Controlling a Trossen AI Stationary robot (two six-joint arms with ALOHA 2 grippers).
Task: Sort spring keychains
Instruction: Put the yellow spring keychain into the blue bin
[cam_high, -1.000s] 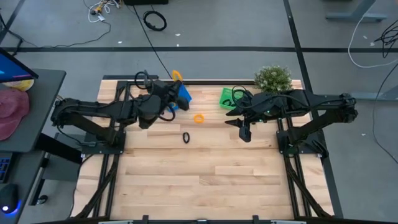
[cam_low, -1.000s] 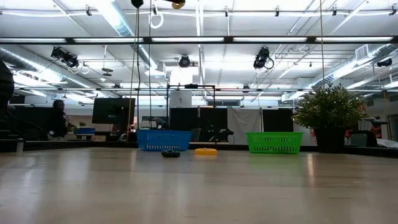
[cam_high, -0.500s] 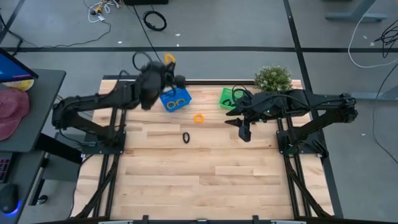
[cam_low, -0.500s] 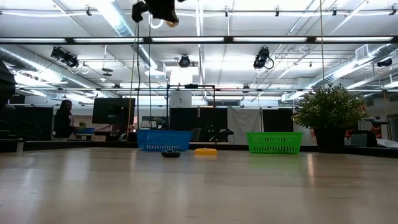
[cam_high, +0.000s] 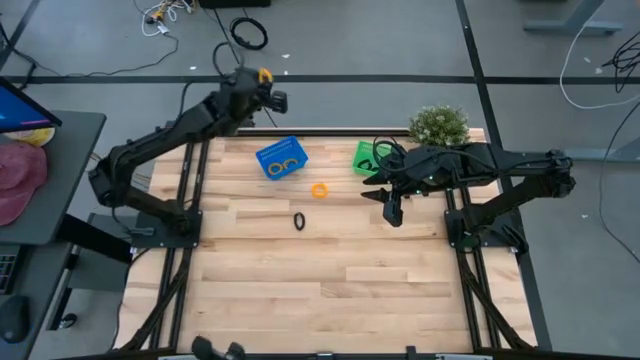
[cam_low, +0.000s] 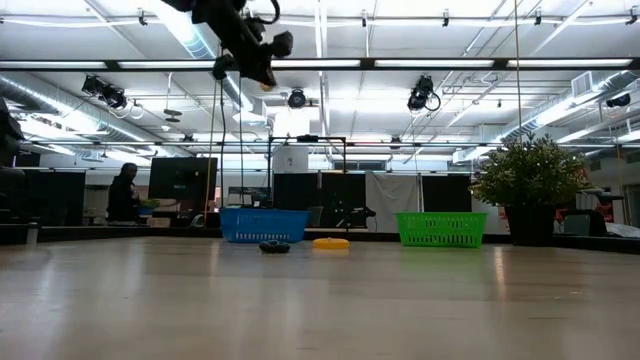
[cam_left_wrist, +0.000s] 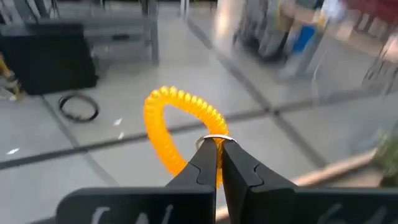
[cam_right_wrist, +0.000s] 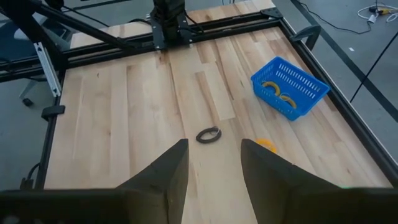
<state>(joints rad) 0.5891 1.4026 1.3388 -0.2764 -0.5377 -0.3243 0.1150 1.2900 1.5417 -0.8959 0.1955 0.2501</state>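
left claw (cam_left_wrist: 217, 155) pinches orange keychain (cam_left_wrist: 177, 127), clearest in wrist-view | right claw (cam_right_wrist: 213, 163) spread, empty

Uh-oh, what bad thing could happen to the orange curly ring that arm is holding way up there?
The left gripper pinches the orange ring only at its metal clip, high up and past the table's back edge, away from the blue basket. If the ring slips, it would probably land on the floor, where the arms may not reach it.
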